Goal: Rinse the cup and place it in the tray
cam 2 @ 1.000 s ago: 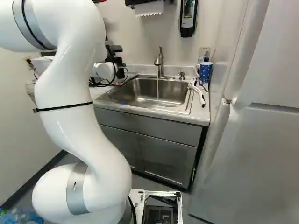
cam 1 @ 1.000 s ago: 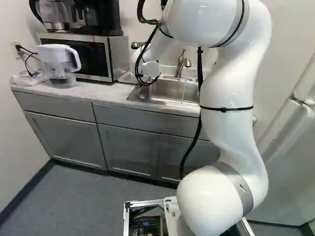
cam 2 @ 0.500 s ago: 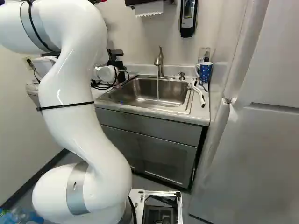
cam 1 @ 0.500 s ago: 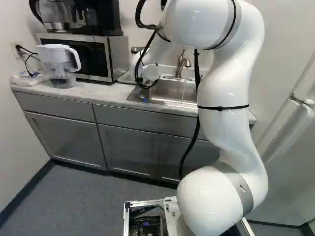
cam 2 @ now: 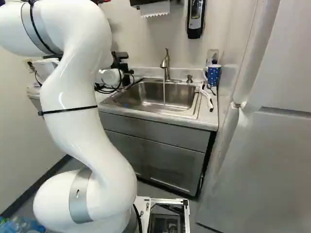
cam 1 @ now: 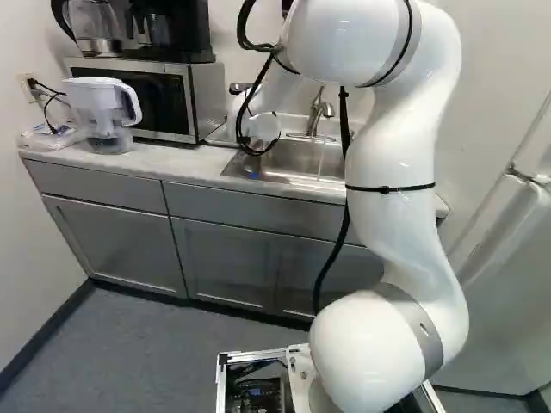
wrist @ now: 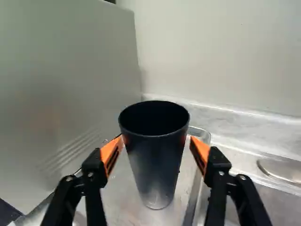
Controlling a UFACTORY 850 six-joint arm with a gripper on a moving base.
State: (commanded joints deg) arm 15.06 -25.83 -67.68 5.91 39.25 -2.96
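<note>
Standing upright in the metal tray [wrist: 127,202], the black tumbler [wrist: 157,165] lay between the parted fingers of the gripper [wrist: 156,140], ungripped, its long axis crossing their closing line.

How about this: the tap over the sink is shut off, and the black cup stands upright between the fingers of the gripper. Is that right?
Not quite: the tap is running. The right base view shows a thin stream of water falling from it into the sink. The black cup does stand upright between the fingers of the gripper.
</note>
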